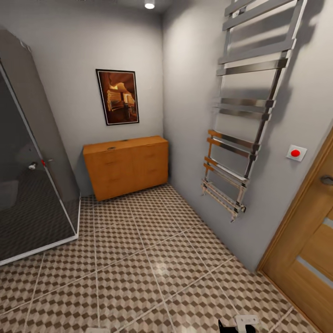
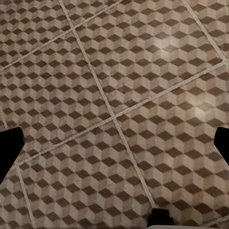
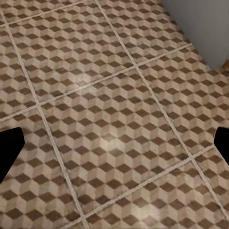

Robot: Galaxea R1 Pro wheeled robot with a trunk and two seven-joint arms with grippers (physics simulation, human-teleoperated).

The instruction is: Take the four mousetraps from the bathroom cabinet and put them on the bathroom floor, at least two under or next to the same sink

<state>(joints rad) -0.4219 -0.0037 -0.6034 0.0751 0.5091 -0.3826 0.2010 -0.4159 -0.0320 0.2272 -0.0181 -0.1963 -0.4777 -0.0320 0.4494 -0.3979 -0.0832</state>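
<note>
Two black fingertips show at opposite edges of each wrist view, so the left pincer [image 2: 114, 143] and the right pincer [image 3: 114, 145] are both spread wide with nothing between the fingers, each hanging over the bathroom floor [image 1: 138, 268] with its brown-and-beige cube tiles and pale grout lines. From the head view, the orange-brown wooden cabinet [image 1: 126, 166] stands at the far end of the room against the grey back wall, in the corner where that wall meets the right wall, its drawers closed. On its top sit two small dark objects [image 1: 111, 148], too small to identify. Above the cabinet hangs a framed picture [image 1: 117, 96]. A glass shower enclosure [image 1: 34, 152] with a dark floor fills the left side. On the right wall a chrome ladder-style towel radiator [image 1: 245, 115] is mounted, with a white switch with a red button [image 1: 296, 152] beside it and a wooden door [image 1: 310, 245] nearer. A ceiling light [image 1: 149, 5] glows above.
</note>
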